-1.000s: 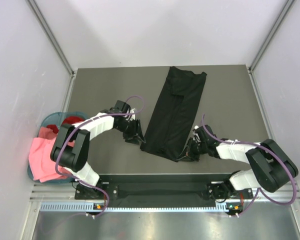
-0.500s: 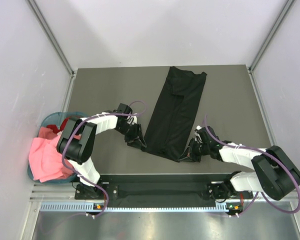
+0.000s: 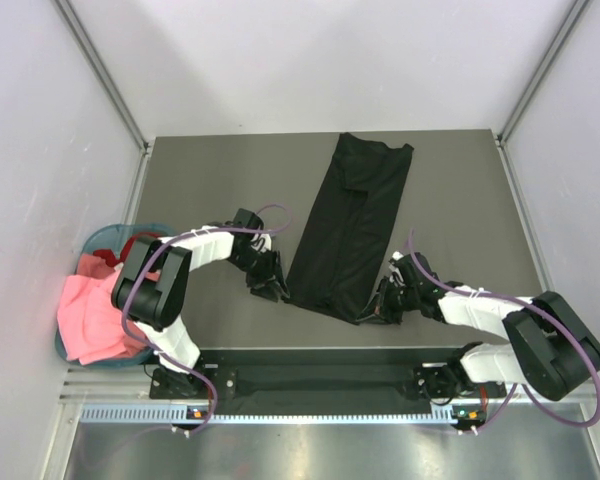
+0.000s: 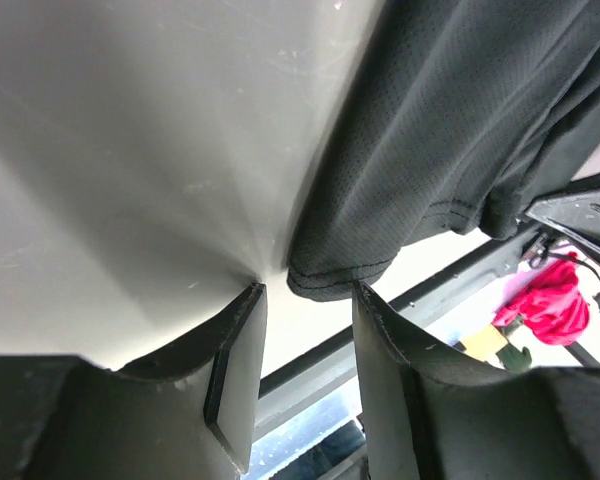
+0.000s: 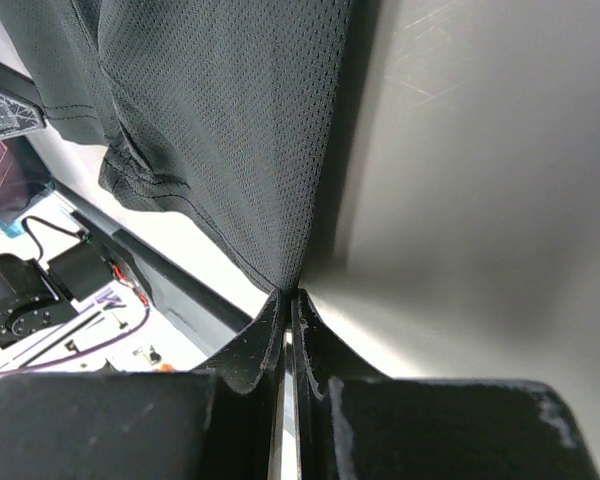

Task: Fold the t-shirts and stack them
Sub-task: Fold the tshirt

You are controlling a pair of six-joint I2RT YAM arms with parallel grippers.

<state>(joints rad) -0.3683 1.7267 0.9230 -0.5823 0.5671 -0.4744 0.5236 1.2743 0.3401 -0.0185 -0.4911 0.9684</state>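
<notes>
Black left tool (image 4: 308, 295) stands half open, fingers straddling the near-left hem corner of the black t-shirt (image 3: 350, 225), gripping nothing. Right tool (image 5: 288, 300) is pinched tight on its near-right corner. It lies as a long folded strip on the tabletop (image 3: 210, 180). Pink t-shirt (image 3: 90, 315) and red t-shirt (image 3: 135, 243) sit in the teal basket (image 3: 100, 237), off the left edge.

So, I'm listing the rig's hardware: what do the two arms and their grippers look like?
The left arm and right arm match: white shells, black joints, a purple cable looped along each. The left gripper and right gripper have black, flat fingers tapering to thin tips. No markings visible.
</notes>
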